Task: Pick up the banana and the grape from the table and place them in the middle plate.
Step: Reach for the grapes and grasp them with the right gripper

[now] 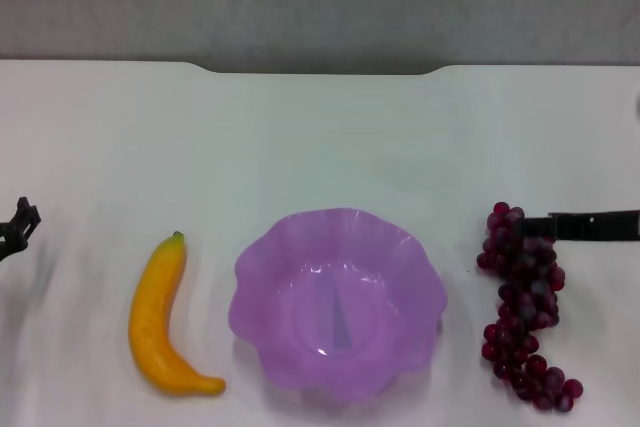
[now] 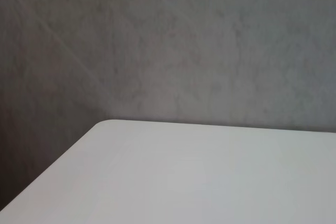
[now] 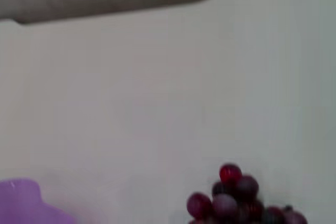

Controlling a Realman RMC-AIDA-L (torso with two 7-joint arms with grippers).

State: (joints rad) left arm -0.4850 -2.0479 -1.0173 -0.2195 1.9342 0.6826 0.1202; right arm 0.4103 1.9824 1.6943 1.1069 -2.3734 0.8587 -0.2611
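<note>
I see the banana [image 1: 163,322], yellow-orange with a green stem tip, lying curved on the white worktop [image 1: 320,137] just left of the empty, scalloped purple middle plate [image 1: 262,277]. The dark red grape [image 1: 525,307] bunch lies just right of it.

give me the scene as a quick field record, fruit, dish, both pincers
banana: curved yellow-orange banana lying on the white tabletop, left of the dish
grapes: dark red-purple bunch of grapes on the table, right of the dish
dish: translucent light-purple scalloped plastic plate, empty, between the fruits
right pincer: at the bunch's upper end
left pincer: at the table's left edge, away from the banana
</note>
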